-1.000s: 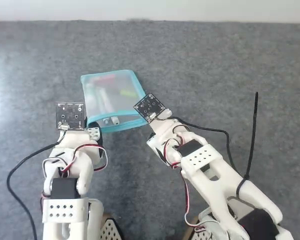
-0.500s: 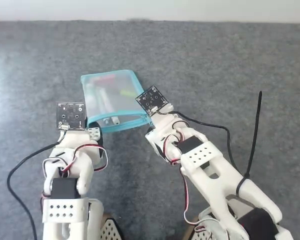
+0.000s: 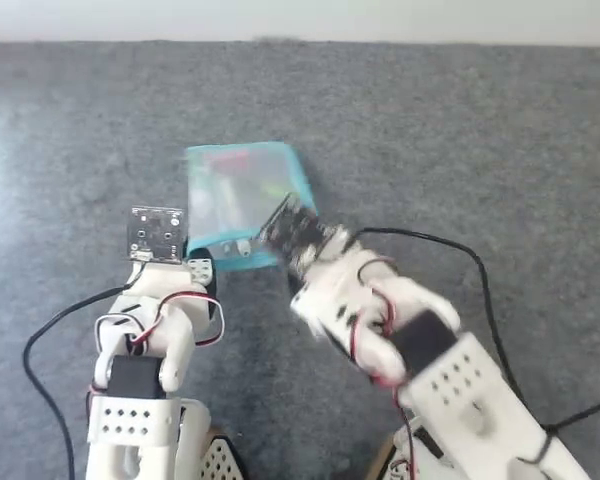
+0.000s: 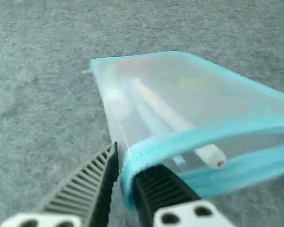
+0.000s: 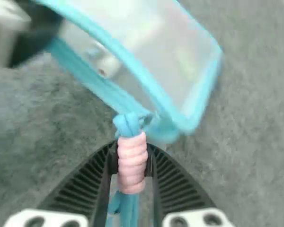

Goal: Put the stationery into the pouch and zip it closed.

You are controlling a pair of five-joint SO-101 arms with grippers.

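Observation:
A clear pouch [image 3: 245,192] with teal trim lies on the grey table, with pens and other stationery inside it. In the left wrist view my left gripper [image 4: 127,163] is shut on the teal edge of the pouch [image 4: 180,99] at its mouth, and a white pen [image 4: 180,125] pokes toward the opening. My right gripper [image 5: 131,149] is shut on the pink zipper pull [image 5: 131,163], which hangs by a teal cord from a corner of the pouch [image 5: 146,42]. In the high view the left gripper [image 3: 202,262] and right gripper [image 3: 280,235] sit at the pouch's near edge.
Grey carpet-like table surface [image 3: 460,130] spreads around the pouch. A black cable [image 3: 450,250] runs from the right arm, and another black cable [image 3: 40,350] loops beside the left arm.
The pouch has shifted to the right, and the left arm followed it. The right arm has swung in quick motion with the zipper pull held.

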